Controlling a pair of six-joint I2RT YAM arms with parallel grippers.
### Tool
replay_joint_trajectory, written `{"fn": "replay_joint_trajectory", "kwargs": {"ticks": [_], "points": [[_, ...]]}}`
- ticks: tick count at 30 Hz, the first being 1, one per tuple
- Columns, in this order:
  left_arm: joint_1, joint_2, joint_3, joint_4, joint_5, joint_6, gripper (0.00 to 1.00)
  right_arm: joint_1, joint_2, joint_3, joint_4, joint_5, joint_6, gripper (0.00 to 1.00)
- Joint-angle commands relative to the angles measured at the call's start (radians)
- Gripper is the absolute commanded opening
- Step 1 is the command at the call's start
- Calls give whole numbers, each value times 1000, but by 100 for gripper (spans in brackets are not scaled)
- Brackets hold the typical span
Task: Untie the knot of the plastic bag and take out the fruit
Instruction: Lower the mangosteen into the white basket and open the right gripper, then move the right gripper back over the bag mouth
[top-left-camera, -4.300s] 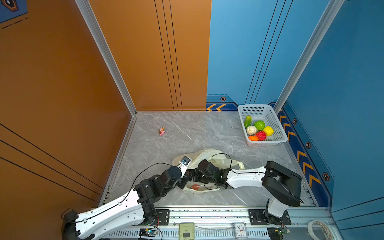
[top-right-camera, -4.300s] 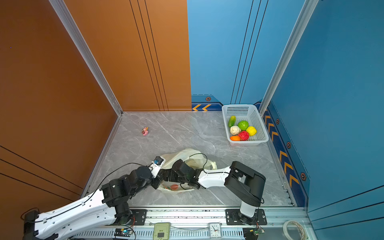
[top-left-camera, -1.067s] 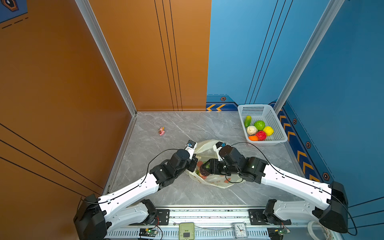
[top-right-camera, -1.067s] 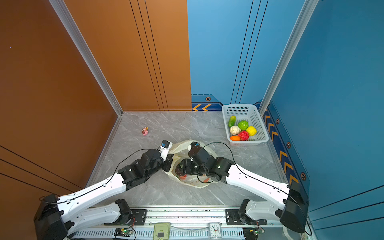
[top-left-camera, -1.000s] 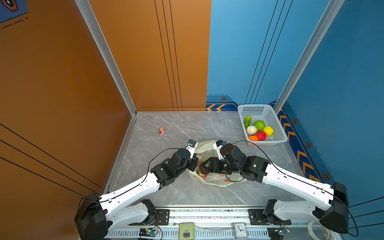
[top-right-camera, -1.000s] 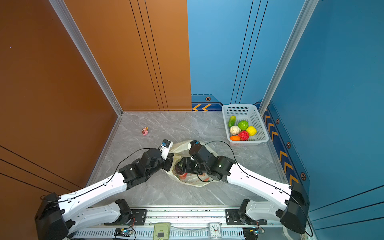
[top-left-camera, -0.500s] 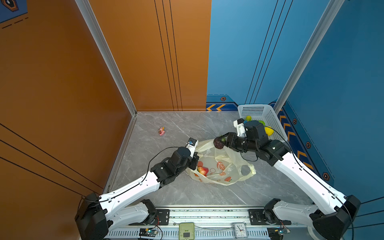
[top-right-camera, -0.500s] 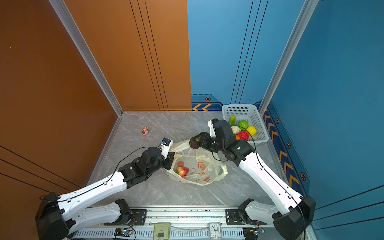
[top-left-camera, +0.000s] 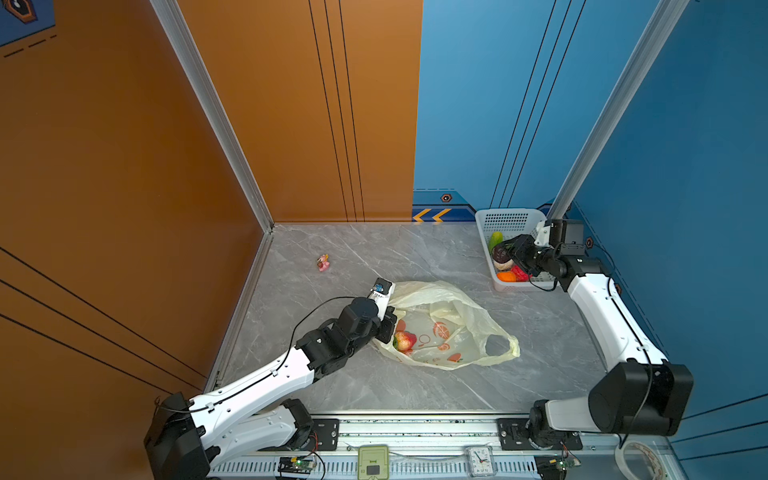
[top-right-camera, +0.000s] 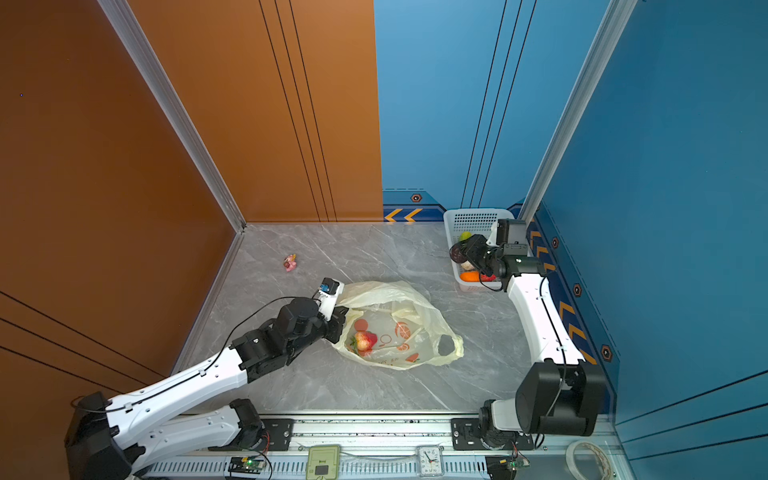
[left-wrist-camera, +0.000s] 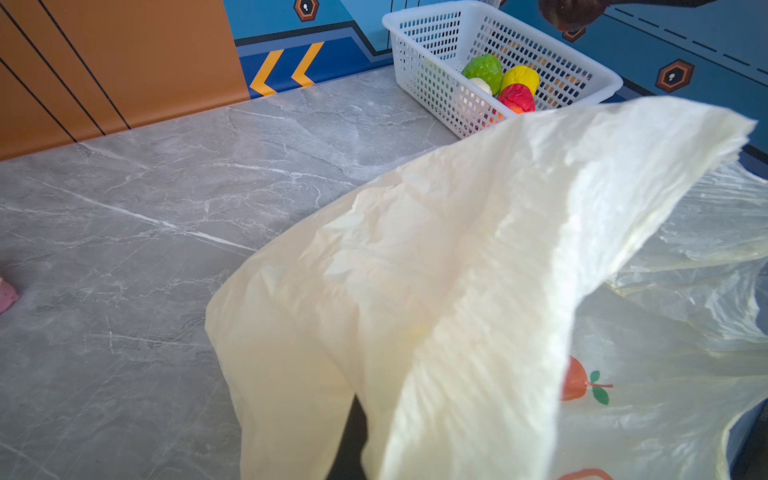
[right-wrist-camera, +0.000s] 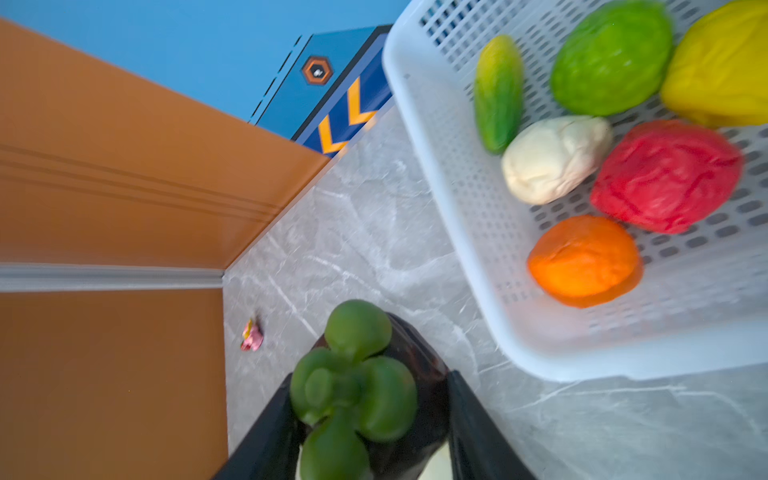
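Knot: none to see. The plastic bag (top-left-camera: 457, 303) lies slack, mouth open, mid-front on the tabletop (top-left-camera: 374, 386), with one handle loop (top-left-camera: 514, 349) loose. Untying looks done, emptying nearly done.

Left gripper (top-left-camera: 390, 328): jaws clenched on the bag's rim, holding the mouth up. Right gripper (top-left-camera: 505, 254): jaws grasping a dark purple fruit (right-wrist-camera: 419, 361) with a green cap, in the air by the white basket (top-left-camera: 511, 218) at back right, not dropped in yet.

Left to do, my read: release that one, then fetch the last piece from the bag.

Counts:
- **Fruit, eight in all.**
  - Six in the basket: long green piece (right-wrist-camera: 498, 91), round green piece (right-wrist-camera: 611, 58), yellow piece (right-wrist-camera: 723, 62), cream piece (right-wrist-camera: 557, 160), red piece (right-wrist-camera: 669, 174), orange piece (right-wrist-camera: 586, 259).
  - One in the right jaws.
  - One red-pink piece (top-left-camera: 405, 340) inside the bag, close to the left jaws.
- **Bag:** one.
- **Basket:** one.
- **Pink figurine** (top-left-camera: 323, 262): one, on the tabletop well apart from the bag.

The orange shapes on the bag are prints, not counted.
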Motion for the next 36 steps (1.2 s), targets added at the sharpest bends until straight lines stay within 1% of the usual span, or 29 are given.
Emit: {"fn": "replay_joint_trajectory", "kwargs": {"ticks": [1,3,7,11,12,14,17,19,21,27,29,32,36], "points": [[-17,-21,-15,-17,-10,-16,0,-50,109,68,117,79,-34,47],[-21,-22,-17,-15,-11,-18,0,-63,209,128,140,114,-36,47],[-32,-16,-16,-15,-11,-26,0,-65,424,302,137,180,-44,47],[-47,-22,-21,-13,-17,-30,0,-60,583,463,97,227,-51,48],[-49,-26,-23,-14,-21,-31,0,-57,622,506,70,248,-58,50],[-54,-34,-29,-13,-28,-33,0,-53,703,618,11,279,-71,59],[-55,-42,-37,-12,-30,-33,0,-43,768,716,-72,322,-108,72],[-57,-47,-40,-13,-28,-33,0,-35,770,726,-93,345,-122,77],[-55,-53,-45,-13,-30,-31,0,-30,751,710,-93,361,-128,80],[-55,-73,-57,-18,-30,-8,0,-12,659,654,-93,361,-152,82],[-54,-79,-57,-22,-29,3,0,-8,621,627,-93,337,-153,82],[-45,-97,-62,-24,-18,21,0,2,522,562,-94,280,-147,82],[-6,-131,-85,-6,42,38,0,46,379,451,-137,213,-153,82]]}}
